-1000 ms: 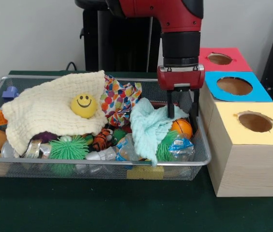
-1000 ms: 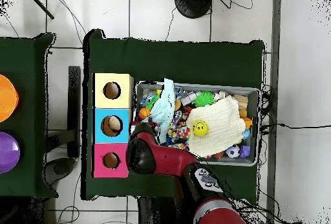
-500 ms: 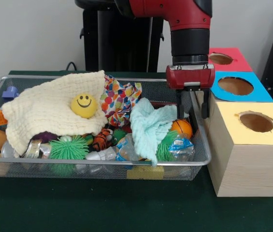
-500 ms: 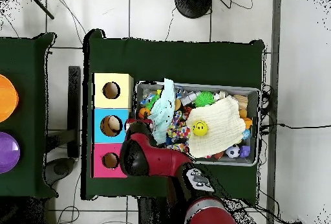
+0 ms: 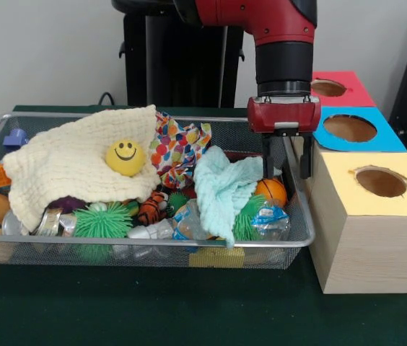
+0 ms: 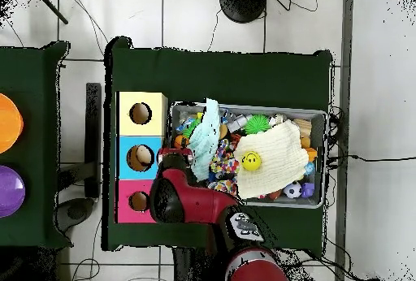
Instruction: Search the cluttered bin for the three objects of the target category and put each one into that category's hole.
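Observation:
The wire mesh bin (image 5: 117, 251) is full of toys and cloths; it also shows in the overhead view (image 6: 326, 157). Two crushed clear bottles with blue labels lie at its front: one (image 5: 270, 218) at the right corner, one (image 5: 187, 222) beside the light blue cloth. My gripper (image 5: 286, 173) is open and empty. It hangs above the bin's right rim, between the bin and the blue-topped box. The blue box's round hole (image 5: 350, 127) lies just right of it and also shows in the overhead view (image 6: 140, 157).
A cream cloth (image 5: 73, 162) with a yellow smiley ball (image 5: 125, 156) covers the bin's left. A light blue cloth (image 5: 221, 187), a spotted cloth (image 5: 178, 148), green spiky balls (image 5: 102, 222) and an orange ball (image 5: 270, 191) lie around. Red-topped (image 5: 330, 88) and yellow-topped (image 5: 380, 182) boxes flank the blue one.
My gripper has risen out of the bin beside the orange ball and moved right toward the boxes, still open and empty. In the last half second it has barely moved.

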Tool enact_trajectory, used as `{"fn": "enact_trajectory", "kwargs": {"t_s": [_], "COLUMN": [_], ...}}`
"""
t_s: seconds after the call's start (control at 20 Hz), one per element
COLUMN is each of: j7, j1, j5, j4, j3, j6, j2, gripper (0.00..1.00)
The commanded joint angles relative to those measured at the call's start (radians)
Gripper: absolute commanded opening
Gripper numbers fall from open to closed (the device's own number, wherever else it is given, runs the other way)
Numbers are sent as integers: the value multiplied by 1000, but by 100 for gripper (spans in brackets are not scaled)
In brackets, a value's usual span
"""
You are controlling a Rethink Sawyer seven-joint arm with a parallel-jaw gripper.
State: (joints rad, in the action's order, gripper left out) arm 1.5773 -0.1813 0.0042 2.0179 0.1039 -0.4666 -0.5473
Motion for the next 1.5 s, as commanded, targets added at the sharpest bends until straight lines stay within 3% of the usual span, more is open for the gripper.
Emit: {"fn": "enact_trajectory", "kwargs": {"t_s": [0.05, 0.45, 0.75, 1.1, 1.5], "j7": [207, 147, 230, 248, 291], "j1": [29, 81, 26, 29, -11], "j5": [63, 56, -4, 4, -43], "j4": [-26, -69, -79, -101, -106], "j3": [-39, -117, -51, -37, 25], "j6": [-2, 24, -70, -150, -211], "j2": [39, 60, 127, 170, 176], "gripper": [100, 100, 100, 100, 100]}}
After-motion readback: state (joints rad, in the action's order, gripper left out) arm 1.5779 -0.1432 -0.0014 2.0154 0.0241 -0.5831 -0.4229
